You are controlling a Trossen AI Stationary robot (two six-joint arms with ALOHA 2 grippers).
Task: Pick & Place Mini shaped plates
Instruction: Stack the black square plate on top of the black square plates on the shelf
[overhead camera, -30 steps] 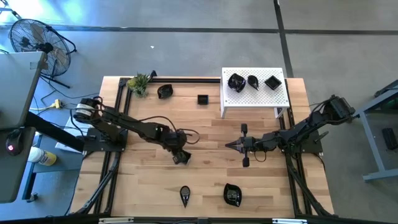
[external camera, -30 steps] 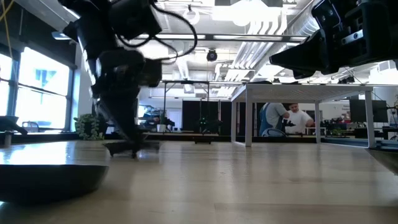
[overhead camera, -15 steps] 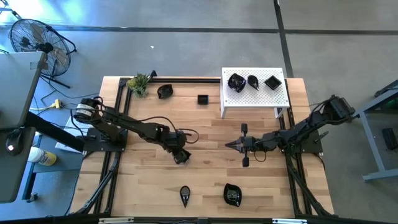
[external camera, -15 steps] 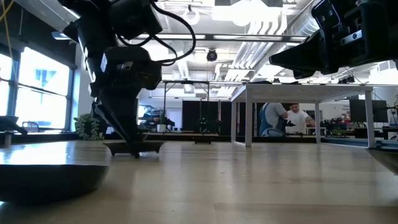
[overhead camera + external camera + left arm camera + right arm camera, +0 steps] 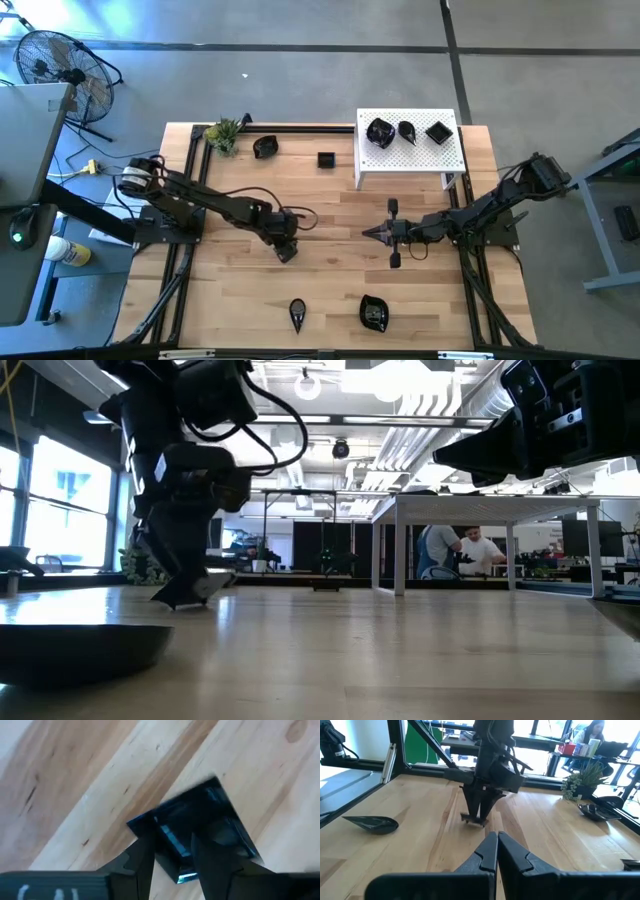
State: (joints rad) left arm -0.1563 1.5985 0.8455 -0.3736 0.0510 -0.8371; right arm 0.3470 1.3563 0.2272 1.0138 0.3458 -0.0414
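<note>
A square black mini plate [image 5: 222, 817] lies on the wooden table left of centre, under my left gripper [image 5: 287, 250]. That gripper points down at it, and in the left wrist view its fingers stand apart with the plate's near rim between them. In the low view the plate [image 5: 195, 592] looks tipped, its right edge raised. My right gripper [image 5: 372, 233] hangs shut over the table's middle, pointing toward the left gripper, and touches nothing. Three black plates [image 5: 407, 131] rest on the white perforated platform [image 5: 395, 160]. My left gripper comes at the square plate from above. One finger [image 5: 210, 860] is over the dish's inside and the other [image 5: 144, 857] is outside its near rim [image 5: 172, 847]. I cannot tell whether either finger touches the rim.
Loose black plates lie on the table: a teardrop [image 5: 297, 314] and a rounded one [image 5: 373, 313] near the front edge, another [image 5: 265, 147] and a small square one [image 5: 325, 159] at the back. A green plant [image 5: 222, 133] stands at the far left corner.
My left gripper has shifted a little toward the table's left edge. The square plate lay level on the table half a second ago. It now shows tilted in the low view and has moved left with the gripper.
</note>
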